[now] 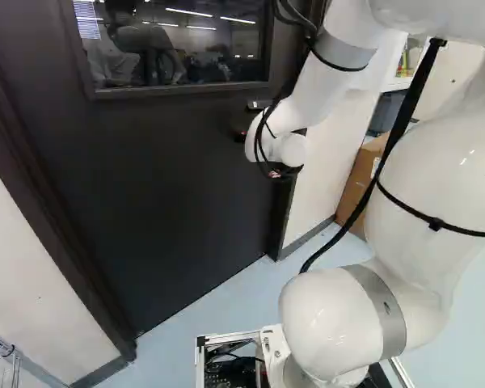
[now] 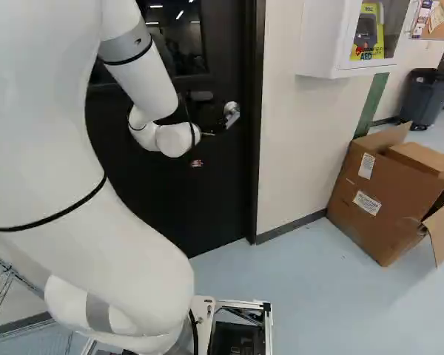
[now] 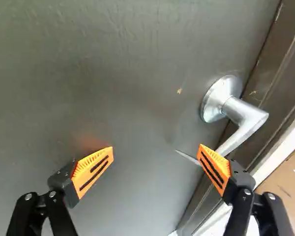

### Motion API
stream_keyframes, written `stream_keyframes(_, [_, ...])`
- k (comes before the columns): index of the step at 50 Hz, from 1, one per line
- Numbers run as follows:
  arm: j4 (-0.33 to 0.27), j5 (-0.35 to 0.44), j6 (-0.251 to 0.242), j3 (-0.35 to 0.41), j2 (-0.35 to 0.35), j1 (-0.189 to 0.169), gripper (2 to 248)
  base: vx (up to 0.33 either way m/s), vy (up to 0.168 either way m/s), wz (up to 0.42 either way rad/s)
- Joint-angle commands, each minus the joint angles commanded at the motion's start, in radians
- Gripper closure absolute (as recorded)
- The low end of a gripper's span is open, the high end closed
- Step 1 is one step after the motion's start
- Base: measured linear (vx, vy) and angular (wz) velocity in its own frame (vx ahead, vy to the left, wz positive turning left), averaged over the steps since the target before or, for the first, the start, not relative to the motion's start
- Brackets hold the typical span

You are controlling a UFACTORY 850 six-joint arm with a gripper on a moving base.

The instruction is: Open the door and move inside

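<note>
Handle (image 2: 232, 115): R base vw, not L

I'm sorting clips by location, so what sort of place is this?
Probably a workplace or lab building, indoors. A heavy dark door with a metal lever, a white wall cabinet and a large grey bin by the wall suggest shared premises rather than a home.
</note>
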Motion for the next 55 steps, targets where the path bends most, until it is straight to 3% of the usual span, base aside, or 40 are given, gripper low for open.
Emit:
stream_keyframes(34, [0.0,0.0,0.0,0.001,-0.077,0.0,3,0.0,0.0,0.0])
stream_keyframes(55, [0.0,0.0,0.0,0.018,-0.06,-0.003,3,0.0,0.0,0.0])
